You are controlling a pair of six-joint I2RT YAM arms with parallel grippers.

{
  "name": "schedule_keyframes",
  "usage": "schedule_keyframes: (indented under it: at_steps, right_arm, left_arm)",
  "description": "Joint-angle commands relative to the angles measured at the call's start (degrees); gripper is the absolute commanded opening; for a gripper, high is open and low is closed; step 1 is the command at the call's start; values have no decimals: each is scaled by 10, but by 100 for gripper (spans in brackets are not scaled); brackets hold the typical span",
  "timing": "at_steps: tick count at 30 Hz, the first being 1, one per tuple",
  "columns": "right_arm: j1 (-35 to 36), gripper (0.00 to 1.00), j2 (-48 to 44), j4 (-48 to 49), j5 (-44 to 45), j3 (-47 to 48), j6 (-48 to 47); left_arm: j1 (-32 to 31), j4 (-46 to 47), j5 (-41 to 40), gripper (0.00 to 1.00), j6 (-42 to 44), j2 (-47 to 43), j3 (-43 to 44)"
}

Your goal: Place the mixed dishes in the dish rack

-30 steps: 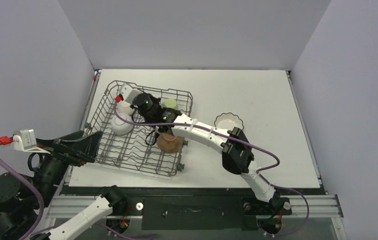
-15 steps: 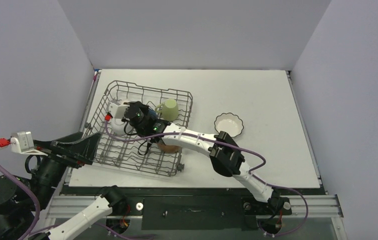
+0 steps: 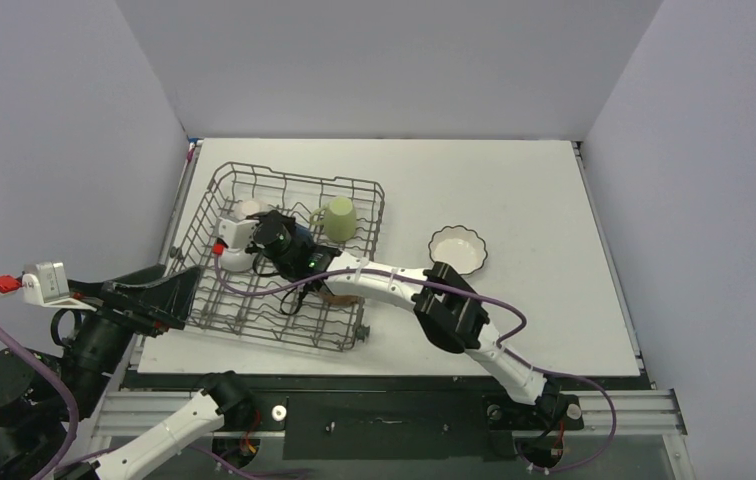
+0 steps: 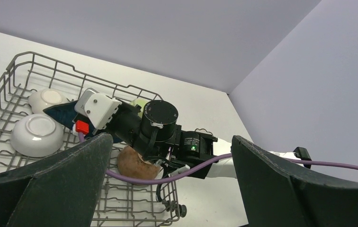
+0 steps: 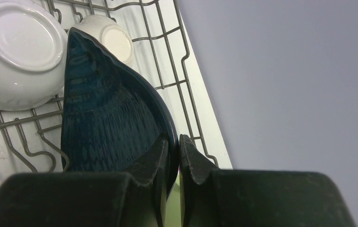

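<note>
My right gripper (image 5: 174, 146) is shut on the rim of the dark blue dish (image 5: 106, 123), holding it on edge above the dish rack (image 3: 216, 188). A plain white bowl (image 5: 21, 52) and a small cream-based dish (image 5: 108, 40) lie upside down in the rack just past the blue dish's tip. The light green mug (image 3: 338, 217) stands inverted at the rack's far right. Half hidden under the right arm, the brown bowl (image 4: 132, 163) rests at the rack's near right side. The white scalloped bowl (image 3: 456, 249) sits on the table to the right. My left gripper (image 4: 172, 189) hangs open and empty off the rack's near left corner.
The rack's small wheel (image 4: 182, 210) shows at its near right corner. The right arm's purple cable (image 4: 167, 177) loops across the rack. Grey walls close in the white table (image 3: 544, 200) on three sides.
The right arm has come down a little over the rack with the blue dish, uncovering the green mug and hiding more of the brown bowl. The left arm has barely shifted.
</note>
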Motion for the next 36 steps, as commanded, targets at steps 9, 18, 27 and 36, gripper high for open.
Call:
schedule_keyframes:
  at_steps: [9, 18, 27, 36]
  right_arm:
    - [-9, 0, -16, 56, -50, -29, -8]
    - [3, 0, -64, 132, -21, -148, -1]
    - [-11, 0, -101, 156, -51, -240, -62]
    - [-16, 8, -119, 189, -118, -311, -112]
  left_arm:
    - [-14, -1, -14, 96, 0, -5, 6]
    - [-21, 5, -20, 96, 0, -6, -3]
    - [-29, 5, -27, 96, -2, -9, -7]
    - [-35, 9, -29, 96, -3, -3, -10]
